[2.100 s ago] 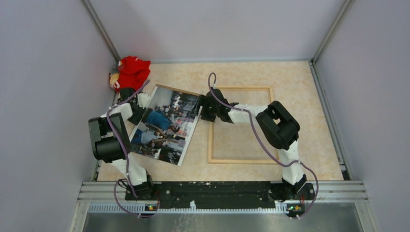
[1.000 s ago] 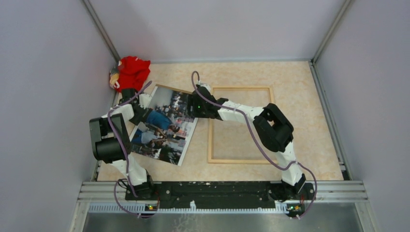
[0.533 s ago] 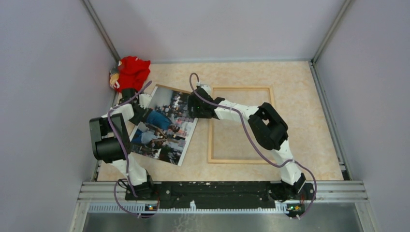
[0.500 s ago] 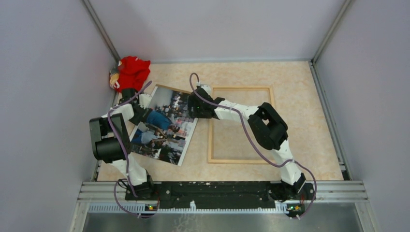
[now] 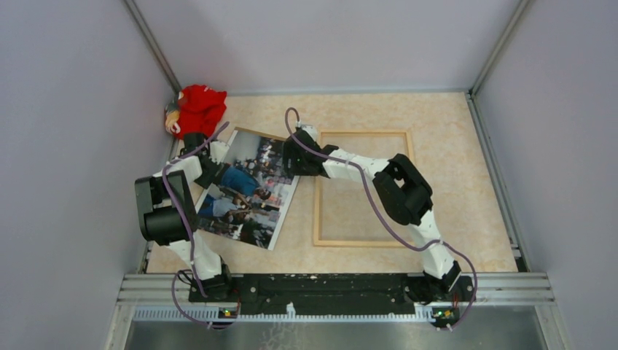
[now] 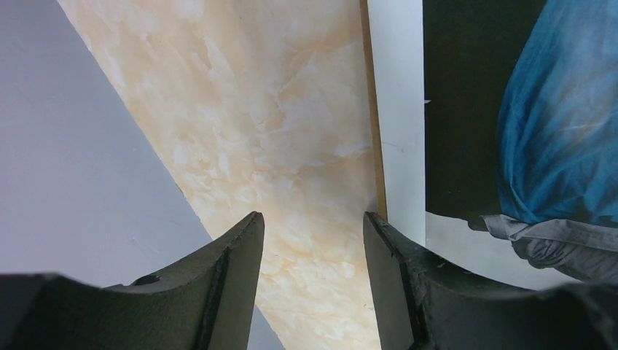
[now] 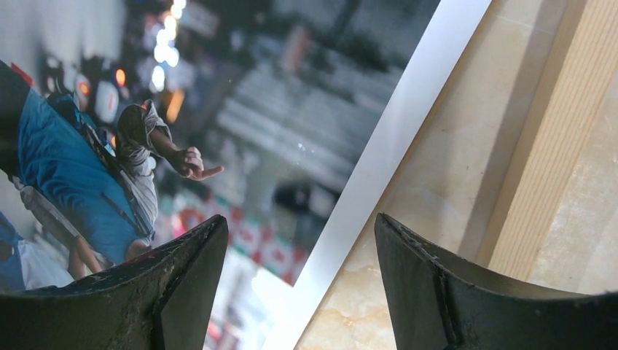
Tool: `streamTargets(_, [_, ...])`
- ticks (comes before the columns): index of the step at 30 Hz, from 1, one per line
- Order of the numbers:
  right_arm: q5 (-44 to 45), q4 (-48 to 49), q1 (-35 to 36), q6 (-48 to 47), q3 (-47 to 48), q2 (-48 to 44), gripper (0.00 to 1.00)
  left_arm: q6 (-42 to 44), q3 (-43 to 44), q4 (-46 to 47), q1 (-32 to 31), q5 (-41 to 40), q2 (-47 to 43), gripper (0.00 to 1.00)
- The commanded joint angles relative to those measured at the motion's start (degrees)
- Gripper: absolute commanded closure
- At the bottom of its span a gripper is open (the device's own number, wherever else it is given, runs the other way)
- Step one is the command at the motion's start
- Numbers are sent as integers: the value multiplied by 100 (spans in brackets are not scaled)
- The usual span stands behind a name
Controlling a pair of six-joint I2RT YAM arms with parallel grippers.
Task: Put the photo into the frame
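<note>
The photo, left of the frame, was not yet inserted; left gripper and right gripper were held apart.

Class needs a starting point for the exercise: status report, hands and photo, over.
Left hand open, astride left edge of photo. Right hand open over its right edge. Photo tilted, left of empty frame. Nothing between them.

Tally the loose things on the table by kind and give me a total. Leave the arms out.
Glossy rectangular photo print of a crowd: 1
Thin light-wood rectangular picture frame: 1
Brown cardboard board, only an edge showing from under the print: 1
Red soft toy in the far left corner: 1
Total: 4
</note>
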Motion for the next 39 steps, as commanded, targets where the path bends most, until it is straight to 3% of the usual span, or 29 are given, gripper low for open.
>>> streamTargets(1, [90,124,103,-158,340,80,27,-133,-435,-631,-19,651,682,39])
streamTargets(22, [168,-41,63,74,12,35,26,-87,-425,-589,-19,617,740,39])
streamTargets(39, [-17,103,102,-9,435,305,27,-77,-399,-616,-25,629,782,40])
